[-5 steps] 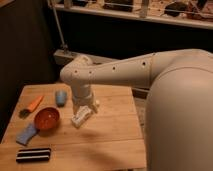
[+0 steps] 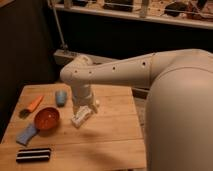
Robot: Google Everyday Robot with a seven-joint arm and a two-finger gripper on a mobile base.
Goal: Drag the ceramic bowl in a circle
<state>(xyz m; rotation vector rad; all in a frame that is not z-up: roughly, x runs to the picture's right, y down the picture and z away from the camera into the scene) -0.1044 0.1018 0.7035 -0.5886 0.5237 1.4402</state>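
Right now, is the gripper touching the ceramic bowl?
Apart. The camera view shows a strip of bare wooden table between the gripper and the ceramic bowl beside it.

Right of bowl (image 2: 47,119): pincer (image 2: 81,118) (cup (image 2: 60,97) behind).

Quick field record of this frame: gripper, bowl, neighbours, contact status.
gripper: well above the table, image-right of the bowl
bowl: orange-red, upright, near the table's image-left side
contact: none visible; gap between gripper and bowl
cup: light blue, behind the bowl
sponge: blue, flat, front-left of the bowl
table: wooden
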